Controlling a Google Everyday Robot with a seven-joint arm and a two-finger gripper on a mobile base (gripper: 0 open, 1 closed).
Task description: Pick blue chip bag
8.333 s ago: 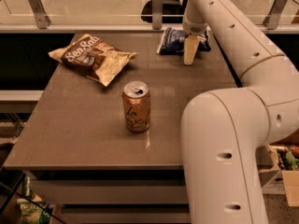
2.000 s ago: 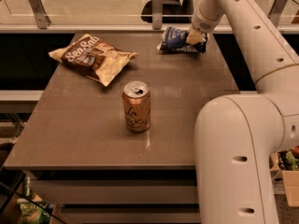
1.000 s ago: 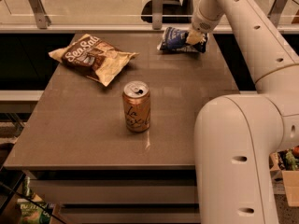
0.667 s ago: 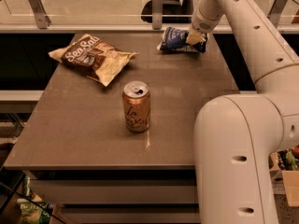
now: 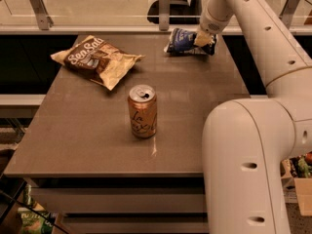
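An orange can (image 5: 142, 111) is standing in the middle of the table (image 5: 73, 140). Farther back on the left, a brown bag (image 5: 96, 60) is lying flat. At the far right side the blue chip bag (image 5: 181, 40) is sitting, and the pincer (image 5: 202, 38) is squeezing it tight.

arm (image 5: 254, 29) stretched forward, gripper (image 5: 202, 38) lowered far ahead

claw (image 5: 201, 39) at blue chip bag (image 5: 181, 40), rail (image 5: 117, 29) maybe close
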